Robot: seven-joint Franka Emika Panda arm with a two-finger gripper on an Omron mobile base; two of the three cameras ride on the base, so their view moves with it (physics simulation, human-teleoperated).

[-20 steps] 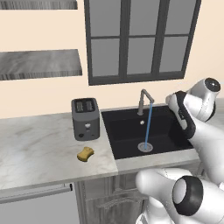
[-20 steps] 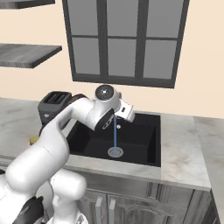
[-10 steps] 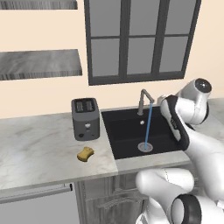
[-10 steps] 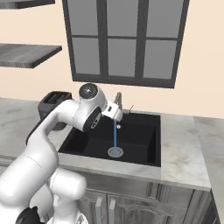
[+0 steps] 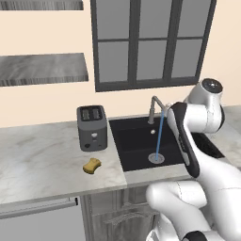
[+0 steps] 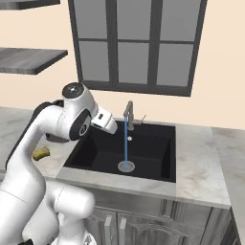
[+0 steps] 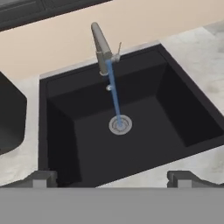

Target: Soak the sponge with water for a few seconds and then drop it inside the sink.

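Observation:
The yellow-orange sponge (image 5: 92, 165) (image 6: 41, 153) lies on the marble counter in front of the toaster (image 5: 92, 127), left of the sink. The black sink (image 5: 136, 146) (image 6: 148, 153) (image 7: 175, 100) has a thin blue stream of water (image 5: 159, 136) (image 6: 126, 143) (image 7: 114, 100) running from the grey faucet (image 5: 155, 106) (image 6: 128, 112) (image 7: 100, 43) onto the round drain (image 7: 120, 125). My gripper (image 7: 111, 179) (image 6: 110, 128) hangs over the sink's near left part, open and empty. It is well apart from the sponge.
The dark toaster (image 7: 8, 118) stands at the sink's left rim. A window and wall rise behind the faucet, with shelves (image 5: 42, 68) on the left wall. Bare marble counter (image 6: 201, 162) stretches right of the sink and left of the toaster (image 5: 33, 160).
The arm has swung left, carrying the open hand from above the sink's middle toward its left side. Water keeps running, and the sponge has not moved.

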